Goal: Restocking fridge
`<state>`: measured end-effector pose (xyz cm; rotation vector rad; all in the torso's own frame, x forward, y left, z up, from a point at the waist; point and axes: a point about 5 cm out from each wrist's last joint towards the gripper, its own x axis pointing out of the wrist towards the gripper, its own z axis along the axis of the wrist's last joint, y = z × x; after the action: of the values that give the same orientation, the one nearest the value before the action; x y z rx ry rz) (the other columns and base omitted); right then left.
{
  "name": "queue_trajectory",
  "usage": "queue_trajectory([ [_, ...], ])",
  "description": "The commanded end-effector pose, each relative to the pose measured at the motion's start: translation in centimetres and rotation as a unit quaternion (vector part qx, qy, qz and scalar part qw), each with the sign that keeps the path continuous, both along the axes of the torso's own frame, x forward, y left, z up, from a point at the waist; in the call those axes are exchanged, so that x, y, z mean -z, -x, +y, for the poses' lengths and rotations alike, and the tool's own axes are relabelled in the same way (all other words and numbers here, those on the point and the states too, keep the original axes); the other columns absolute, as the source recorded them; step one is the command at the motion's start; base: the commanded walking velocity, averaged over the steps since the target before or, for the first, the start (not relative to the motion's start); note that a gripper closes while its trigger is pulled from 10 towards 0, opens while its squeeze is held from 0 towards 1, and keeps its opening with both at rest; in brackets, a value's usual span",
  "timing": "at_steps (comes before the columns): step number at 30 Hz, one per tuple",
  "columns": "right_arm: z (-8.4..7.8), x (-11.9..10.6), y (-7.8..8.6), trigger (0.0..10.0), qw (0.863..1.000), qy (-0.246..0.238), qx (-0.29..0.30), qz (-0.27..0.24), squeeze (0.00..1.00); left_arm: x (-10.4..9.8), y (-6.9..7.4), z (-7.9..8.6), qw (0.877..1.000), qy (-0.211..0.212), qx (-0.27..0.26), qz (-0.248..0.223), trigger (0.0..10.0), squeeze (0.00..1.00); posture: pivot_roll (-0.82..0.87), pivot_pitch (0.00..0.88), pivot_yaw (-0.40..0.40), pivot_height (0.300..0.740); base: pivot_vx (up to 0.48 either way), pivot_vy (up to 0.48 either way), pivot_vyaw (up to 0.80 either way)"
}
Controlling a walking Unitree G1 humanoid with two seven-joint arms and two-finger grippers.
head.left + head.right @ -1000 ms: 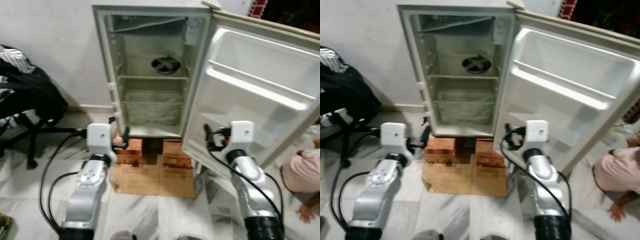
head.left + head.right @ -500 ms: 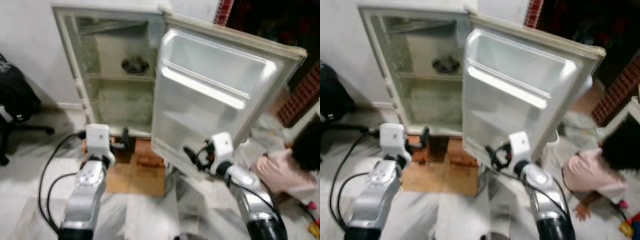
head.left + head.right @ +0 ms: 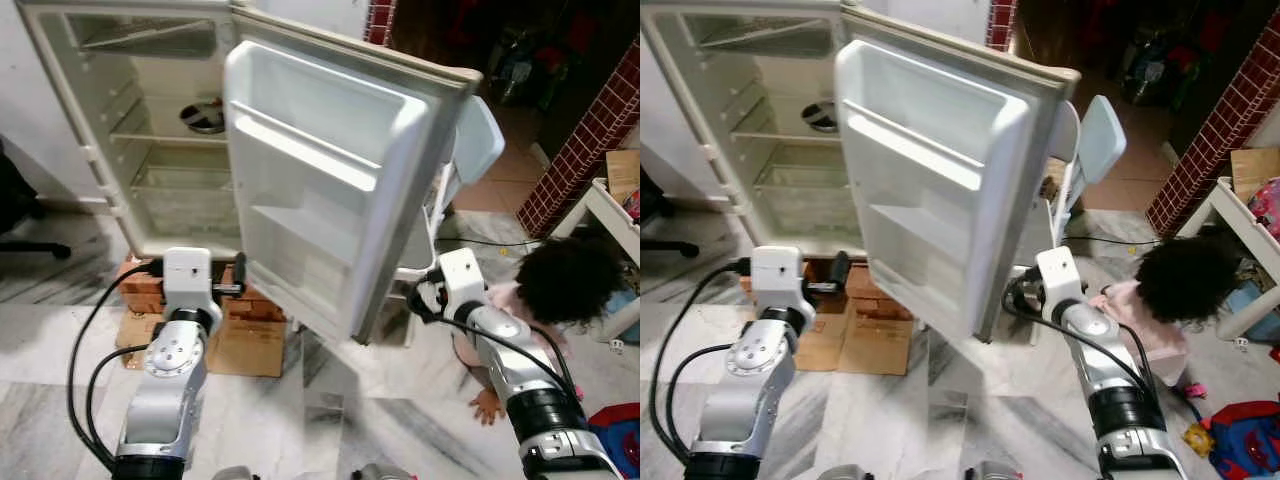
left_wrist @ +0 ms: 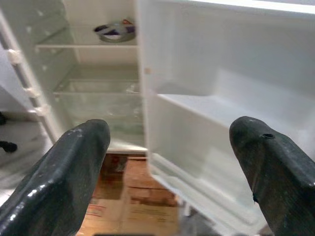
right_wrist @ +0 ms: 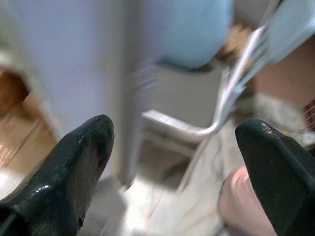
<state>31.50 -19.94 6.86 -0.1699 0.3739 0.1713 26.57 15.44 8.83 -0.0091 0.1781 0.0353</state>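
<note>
A white fridge (image 3: 120,150) stands open at the left, its glass shelves bare except for a dark metal bowl (image 3: 203,117) on an upper shelf. Its door (image 3: 320,190) is swung wide toward me, with empty door shelves. My left gripper (image 3: 240,288) is held low in front of the fridge's bottom edge, open, nothing between its fingers (image 4: 74,162). My right gripper (image 3: 1018,295) hangs open beside the door's outer lower edge, close to it, its fingers (image 5: 78,157) empty. The right wrist view is blurred.
The fridge rests on red bricks (image 3: 140,285) over flattened cardboard (image 3: 250,345). A light blue chair (image 3: 475,140) stands behind the door. A person (image 3: 560,290) in pink sits on the marble floor by my right arm. A white table (image 3: 615,210) and toys lie far right.
The camera has swung right, so the fridge now sits further left and the chair has come into view. Both arms have moved and stay low.
</note>
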Motion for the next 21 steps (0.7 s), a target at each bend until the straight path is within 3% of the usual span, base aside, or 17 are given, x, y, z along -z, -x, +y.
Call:
queue_trajectory([
  [1, -0.2, -0.8, -0.5, 10.0, 0.999, -0.006, 0.017, -0.026, 0.00, -0.2, -0.2, -0.1, 1.000, 0.003, -0.007, 0.000, 10.0, 0.00, 0.02, 0.000, -0.011, 0.740, 0.334, 0.000, 0.00],
  [10, 0.9, -1.2, -0.9, 10.0, 0.998, -0.025, 0.029, -0.052, 0.00, -0.1, -0.2, 0.3, 1.000, 0.014, -0.028, 0.005, 10.0, 0.00, 0.02, 0.000, -0.017, 0.740, 0.429, 0.000, 0.00],
  [21, -0.2, -2.3, -1.5, 10.0, 0.992, -0.012, 0.081, -0.095, 0.00, 0.1, 0.1, 1.0, 0.998, 0.008, -0.057, 0.018, 10.0, 0.00, 0.02, 0.000, -0.013, 0.740, 0.000, 0.000, 0.00],
])
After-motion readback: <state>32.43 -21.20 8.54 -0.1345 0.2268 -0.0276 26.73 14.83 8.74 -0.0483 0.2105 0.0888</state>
